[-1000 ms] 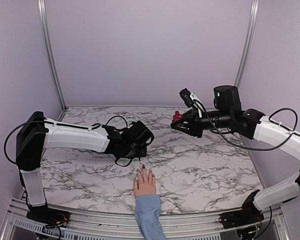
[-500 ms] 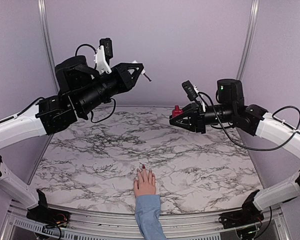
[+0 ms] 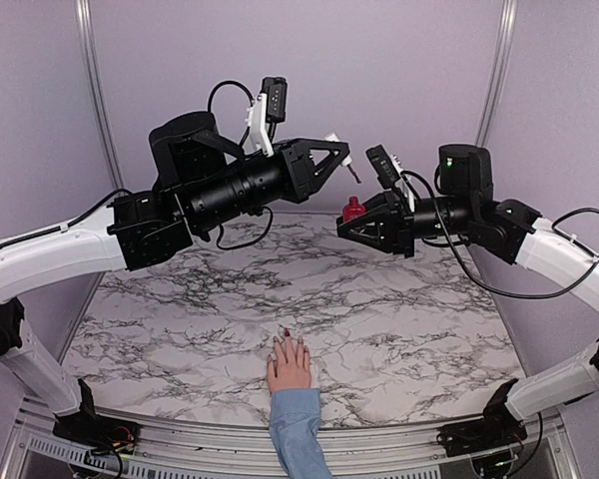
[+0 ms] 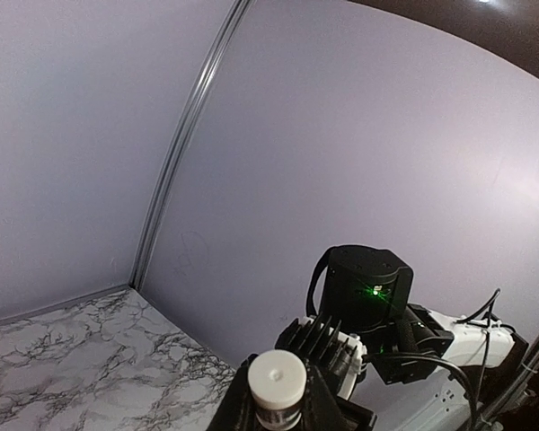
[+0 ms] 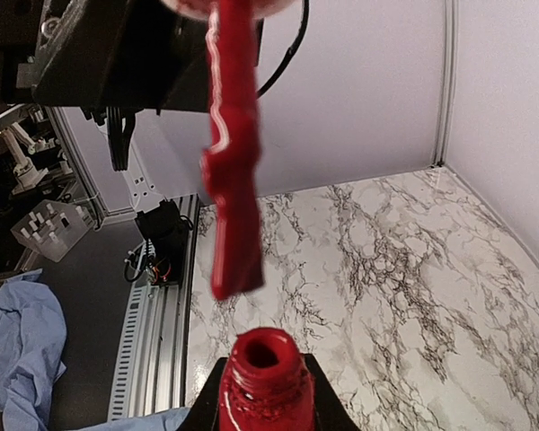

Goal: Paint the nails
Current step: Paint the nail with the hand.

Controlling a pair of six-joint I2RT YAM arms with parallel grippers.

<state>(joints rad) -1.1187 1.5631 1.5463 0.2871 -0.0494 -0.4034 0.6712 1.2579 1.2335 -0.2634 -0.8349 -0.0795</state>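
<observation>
Nails [image 3: 285, 337] lying on counter [image 3: 180, 319], well below polish bottle [image 3: 353, 209]; tiny, stiff, likely smudging easily, taking light brush strokes, no gripping; left end effector [image 3: 327, 152] pinching brush cap [image 3: 331, 140] above polish bottle; right end effector [image 3: 351, 224] clamping polish bottle

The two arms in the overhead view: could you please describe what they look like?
The left arm and right arm have white links, black cylindrical joints and loose black cables. The left gripper and right gripper are black and tapering. A green light glows on the right arm.
</observation>
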